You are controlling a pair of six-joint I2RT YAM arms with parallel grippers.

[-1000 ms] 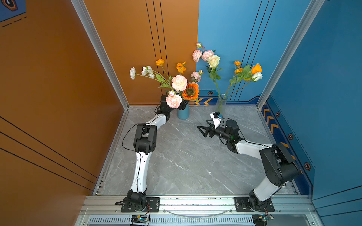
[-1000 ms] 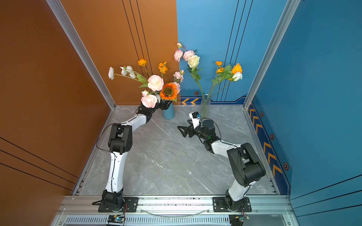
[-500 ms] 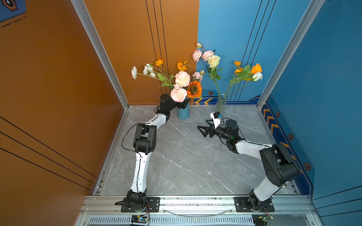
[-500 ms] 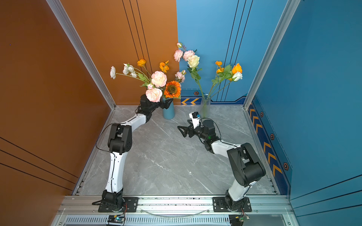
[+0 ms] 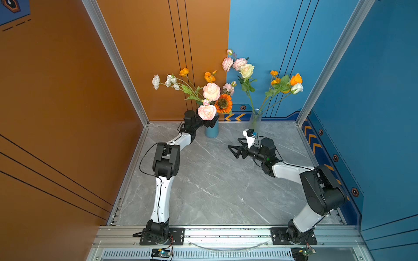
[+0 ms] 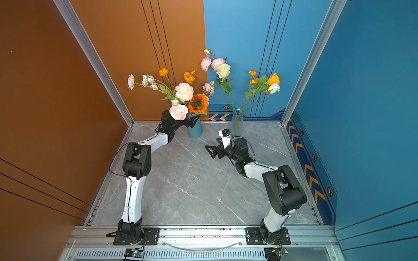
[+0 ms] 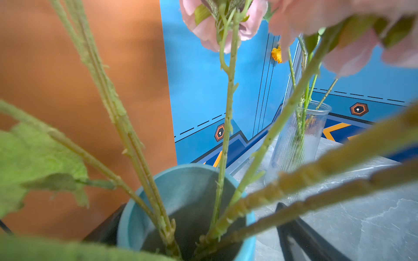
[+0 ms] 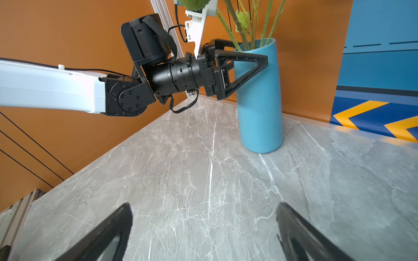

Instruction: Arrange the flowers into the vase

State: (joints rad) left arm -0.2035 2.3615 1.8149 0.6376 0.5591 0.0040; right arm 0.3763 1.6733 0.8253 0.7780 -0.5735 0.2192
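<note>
left gripper [image 8: 251, 52]: jaws spread either side of blue vase [image 5: 211, 132] rim, gripping nothing | right gripper [image 5: 233, 151]: jaws spread, empty, over table [image 5: 214, 185] right of centre | flowers [image 5: 211, 91]: stems in blue vase, far, left of centre | glass vase [image 5: 255, 119]: more stems, right of blue vase

Left arm [image 5: 161, 198] and right arm [image 5: 291, 169]: white shells, black joints
2 black base plates [image 5: 176, 235], thin black cables [image 5: 140, 163], screw-ringed wrist joint [image 8: 130, 99], triangular open-frame fingers [image 8: 242, 56].
</note>
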